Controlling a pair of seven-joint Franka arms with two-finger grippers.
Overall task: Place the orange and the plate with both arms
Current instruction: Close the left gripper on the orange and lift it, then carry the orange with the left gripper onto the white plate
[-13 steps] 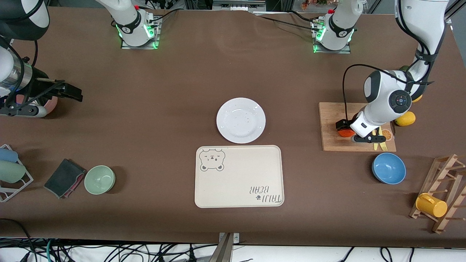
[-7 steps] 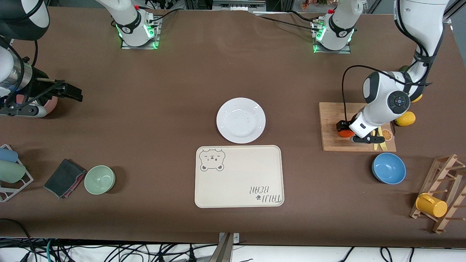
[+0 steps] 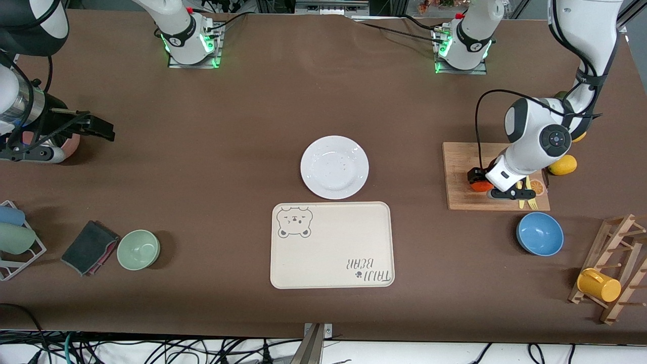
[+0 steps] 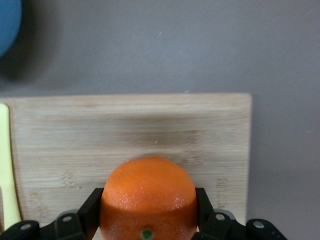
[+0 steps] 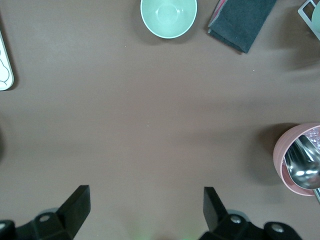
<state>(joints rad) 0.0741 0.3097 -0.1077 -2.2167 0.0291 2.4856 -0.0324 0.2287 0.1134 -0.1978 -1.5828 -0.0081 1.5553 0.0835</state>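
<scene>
Orange [image 4: 147, 200] half hidden, clamped by left end effector [image 4: 147, 220], right end effector [image 5: 145, 205] spread wide, waiting.

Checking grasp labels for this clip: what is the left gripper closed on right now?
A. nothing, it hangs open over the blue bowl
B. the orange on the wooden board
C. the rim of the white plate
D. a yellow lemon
B: in the left wrist view the left gripper has a finger pressed against each side of the orange, which sits over the wooden board.
</scene>
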